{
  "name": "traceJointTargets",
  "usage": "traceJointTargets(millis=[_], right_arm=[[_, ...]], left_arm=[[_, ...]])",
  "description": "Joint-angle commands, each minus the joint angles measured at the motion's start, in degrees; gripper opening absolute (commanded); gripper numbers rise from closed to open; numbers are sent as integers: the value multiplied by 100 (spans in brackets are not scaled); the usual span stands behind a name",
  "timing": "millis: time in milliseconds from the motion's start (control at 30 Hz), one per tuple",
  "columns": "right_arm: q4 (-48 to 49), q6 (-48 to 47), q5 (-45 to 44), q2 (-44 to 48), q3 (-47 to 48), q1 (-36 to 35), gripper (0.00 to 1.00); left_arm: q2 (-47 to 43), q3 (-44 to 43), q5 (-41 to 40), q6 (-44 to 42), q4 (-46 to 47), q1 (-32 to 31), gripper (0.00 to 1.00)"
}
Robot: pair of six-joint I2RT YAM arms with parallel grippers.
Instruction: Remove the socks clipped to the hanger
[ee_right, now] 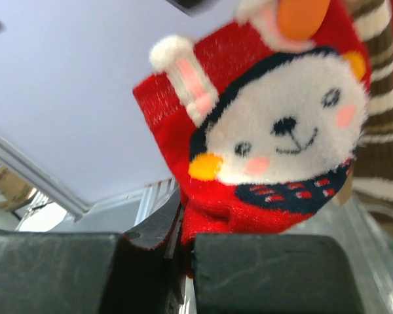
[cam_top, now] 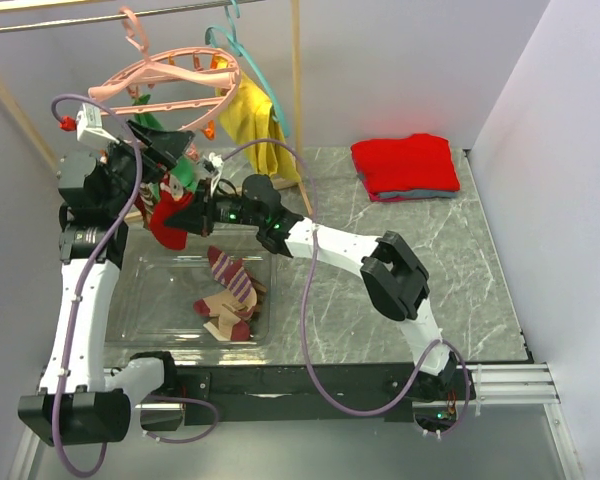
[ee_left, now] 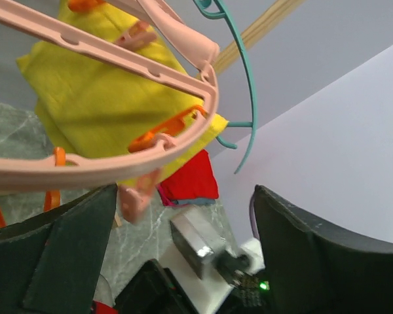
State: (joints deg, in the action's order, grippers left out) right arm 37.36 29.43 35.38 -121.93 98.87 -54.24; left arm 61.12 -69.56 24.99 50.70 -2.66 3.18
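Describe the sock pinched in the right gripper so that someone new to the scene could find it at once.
Start at the round pink plastic ring hanger, upper left in the overhead view. Below it, by the clear plastic bin, hangs a red sock with the right gripper shut on one end. Unlike the brown-striped sock beside it, it bears a fluffy white rabbit face.

Light: bright, diffuse, even; only soft shadows are cast on the marble table (cam_top: 460,260).
Glare: a faint sheen is noted on the clear bin (cam_top: 140,300), 8 o'clock, top view.
Left wrist view: the hanger (ee_left: 118,167) is slightly softened at 10 o'clock.
Right wrist view: the red sock (ee_right: 268,144) is rendered sharp; the orange clip (ee_right: 301,13), 12 o'clock, is blurred.
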Motion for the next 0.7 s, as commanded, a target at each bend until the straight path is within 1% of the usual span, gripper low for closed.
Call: traceJointTargets(millis=[0, 133, 233, 300, 400, 433, 533, 667], right_arm=[[-554, -33, 102, 433, -271, 18, 0], [-818, -113, 4, 574, -447, 10, 0], [-1256, -288, -4, 635, -421, 1, 0], [-1398, -437, -180, 688, -439, 1, 0], [-1714, -709, -259, 811, -421, 10, 0], [-1941, -772, -320, 915, -412, 1, 0], [-2171, -956, -549, 1126, -526, 10, 0], [-2391, -1176, -830, 1294, -623, 1, 0]], left_arm=[[-495, -172, 173, -147, -208, -2, 91], [-1030, -190, 32, -359, -762, -2, 92], [-1391, -198, -161, -691, -1087, -10, 92], [-1498, -356, -661, -1157, -1656, -2, 90], [-1665, -287, -1397, -1597, -2071, -10, 87], [-1717, -217, -1549, -1633, -2081, -10, 86], [-1692, 100, -1883, -1598, -1994, -10, 85], [-1428, 311, -2314, -1247, -1827, -2, 81]])
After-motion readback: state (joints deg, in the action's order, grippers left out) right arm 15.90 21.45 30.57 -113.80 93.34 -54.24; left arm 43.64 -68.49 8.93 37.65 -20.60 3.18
